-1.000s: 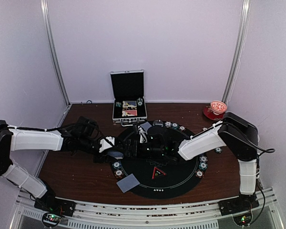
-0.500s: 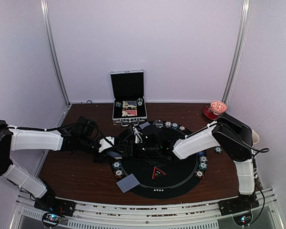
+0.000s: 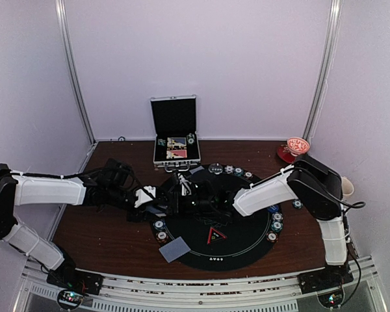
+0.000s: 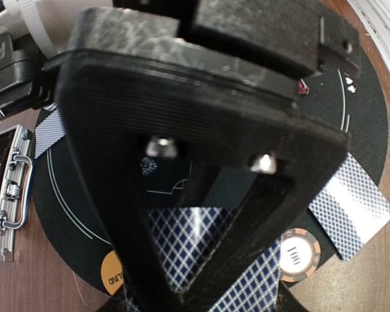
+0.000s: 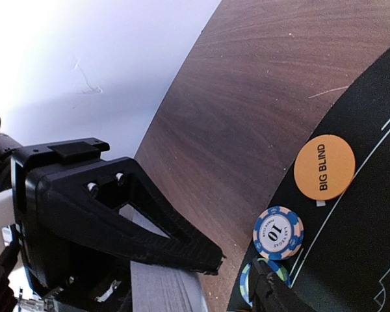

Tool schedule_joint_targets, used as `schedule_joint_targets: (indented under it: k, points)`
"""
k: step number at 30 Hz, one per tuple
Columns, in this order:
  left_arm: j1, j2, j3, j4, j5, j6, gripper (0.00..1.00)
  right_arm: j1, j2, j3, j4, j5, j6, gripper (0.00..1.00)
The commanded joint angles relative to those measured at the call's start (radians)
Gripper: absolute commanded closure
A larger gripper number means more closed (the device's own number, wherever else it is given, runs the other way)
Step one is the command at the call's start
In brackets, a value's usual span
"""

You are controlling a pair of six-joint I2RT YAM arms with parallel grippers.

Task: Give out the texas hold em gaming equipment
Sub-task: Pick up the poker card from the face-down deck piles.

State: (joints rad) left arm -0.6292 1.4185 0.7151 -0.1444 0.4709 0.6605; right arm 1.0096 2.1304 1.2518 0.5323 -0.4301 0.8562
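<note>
The mat (image 3: pixel 240 250) lies mid-table (image 3: pixel 104 234), with the open case (image 3: pixel 175 140) just beyond its far rim. A row of chips (image 3: pixel 229 169) follows the far rim, further chips (image 3: pixel 277 222) the right rim, and three chips (image 3: pixel 160 230) the near-left, a BIG BLIND disc (image 5: pixel 324 167) near them. One card (image 3: pixel 175 249) overlaps the near-left rim; a second card (image 3: pixel 196 171) lies at the far rim (just before the case). Over the mat's left part the left gripper (image 3: pixel 164 207), a stack of cards (image 5: pixel 162 286) between its fingers, meets the right gripper (image 3: pixel 182 195).

Dark wooden table (image 3: pixel 104 234), round black mat (image 3: pixel 247 246), open silver case (image 3: pixel 176 155) behind, red dish (image 3: pixel 294 149) far right
</note>
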Motion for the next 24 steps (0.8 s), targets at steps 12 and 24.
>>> schedule_joint_targets:
  k: [12,24]
  points:
    - [0.003,-0.017,0.009,0.037,0.011,0.013,0.40,-0.012,-0.010,-0.011,-0.013,0.008,0.005,0.81]
    - [0.003,-0.020,0.008,0.036,0.020,0.013,0.43,-0.036,-0.069,-0.086,-0.022,0.053,0.007,0.74]
